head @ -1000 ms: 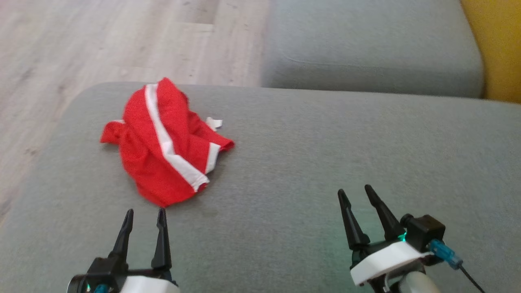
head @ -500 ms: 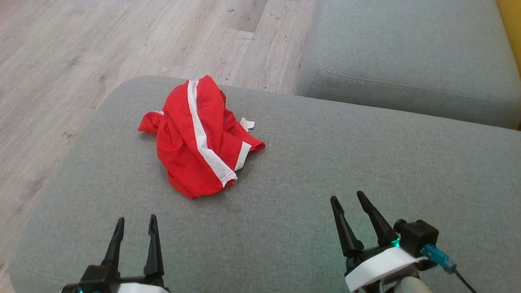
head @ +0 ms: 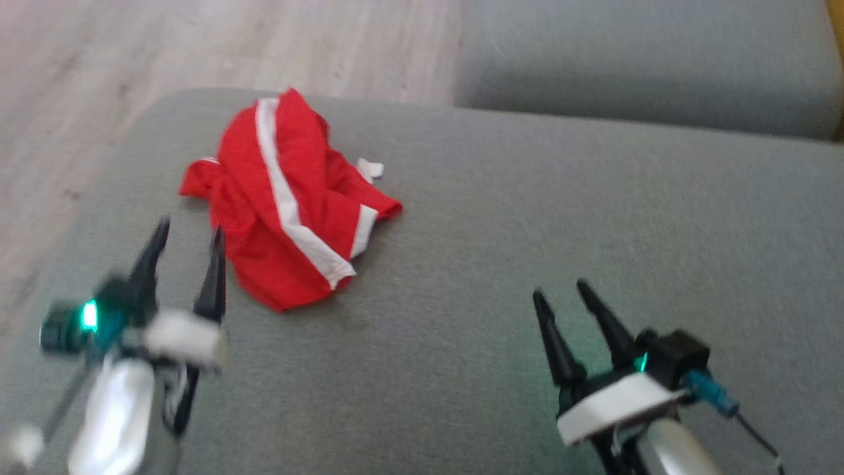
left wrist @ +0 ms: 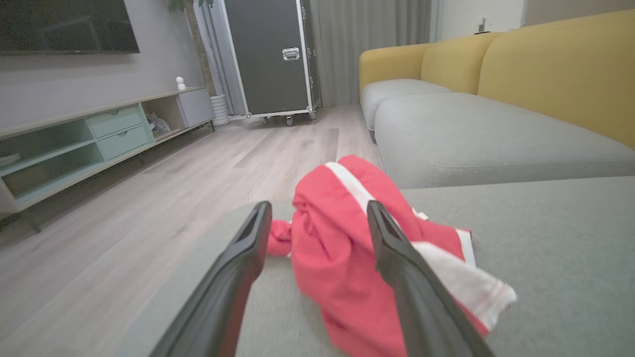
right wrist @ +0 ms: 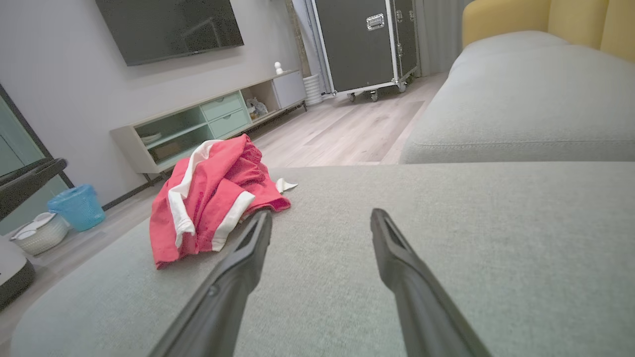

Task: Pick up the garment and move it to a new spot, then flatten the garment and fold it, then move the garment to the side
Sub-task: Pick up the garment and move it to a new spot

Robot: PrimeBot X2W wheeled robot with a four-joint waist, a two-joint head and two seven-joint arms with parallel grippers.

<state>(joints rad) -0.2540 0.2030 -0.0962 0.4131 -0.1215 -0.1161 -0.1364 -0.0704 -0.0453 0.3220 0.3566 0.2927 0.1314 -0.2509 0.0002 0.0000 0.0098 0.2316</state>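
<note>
Red garment (head: pixel 290 204) with white stripes, plain grey sofa cushion (head: pixel 527 231), yellow sofa back (left wrist: pixel 545 64), pale wood-grain floor (head: pixel 132 53), mint-green drawers (left wrist: pixel 116 131), blue basket (right wrist: pixel 77 206), black case (left wrist: pixel 270 54) with silver edges

Right gripper (right wrist: pixel 321 214): two dark fingers spread apart, nothing between them, low over a grey sofa cushion (right wrist: pixel 471 248). Garment (right wrist: pixel 208 208): red with white bands, crumpled in a heap on that cushion, toward the view's left, beyond the fingertips. Background: second grey cushion (right wrist: pixel 521 99) with yellow backrest (right wrist: pixel 501 17), wood floor (right wrist: pixel 342 134), black wheeled flight case (right wrist: pixel 367 44), wall-mounted TV (right wrist: pixel 168 27), low cabinet (right wrist: pixel 208 121) with green drawers, blue basket (right wrist: pixel 77 206) beside a white basket (right wrist: pixel 38 233)
</note>
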